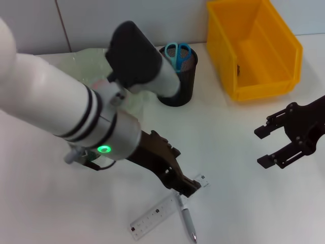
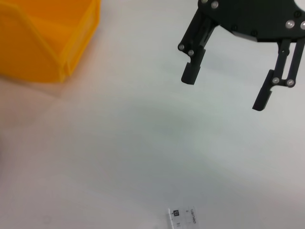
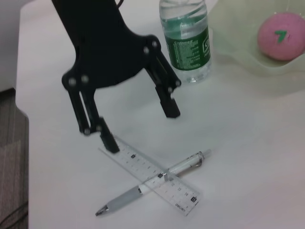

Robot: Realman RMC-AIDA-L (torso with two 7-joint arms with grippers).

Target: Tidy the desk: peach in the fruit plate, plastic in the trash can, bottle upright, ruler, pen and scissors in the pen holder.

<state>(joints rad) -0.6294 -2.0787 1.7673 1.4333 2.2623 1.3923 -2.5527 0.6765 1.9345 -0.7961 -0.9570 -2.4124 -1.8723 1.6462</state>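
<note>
Ruler [image 1: 165, 210] and pen [image 1: 186, 218] lie crossed at near edge of desk [image 1: 228, 168], ruler resting over pen (right wrist view), touching at the crossing. Left gripper [image 1: 189, 189] is down over them w/ jaws spread and holding nothing: one tip at the far end of the ruler, the other clear of the pen. Right gripper [image 1: 268, 147] hangs at right, jaws released, empty, well apart from the work.

Elsewhere: scissors [image 1: 178, 54] already stand in pen holder [image 1: 179, 76], far centre. Trash can [image 1: 251, 48] at far right; no plastic visible on desk. Right wrist view shows bottle [image 3: 187, 40] upright and peach [image 3: 281, 36] in fruit plate [image 3: 238, 52]. Judged: only ruler and pen remain.

Risks:
- Flat, thin ruler gives jaws little to pinch; tips may skid on desk and push it away instead of lifting.
- Closing near the crossing could catch both items, or lift ruler and roll pen off, poss. over near edge.
- Left arm blocks much of the head view, so plate and bottle are at risk of a knock on the way to the holder.
</note>
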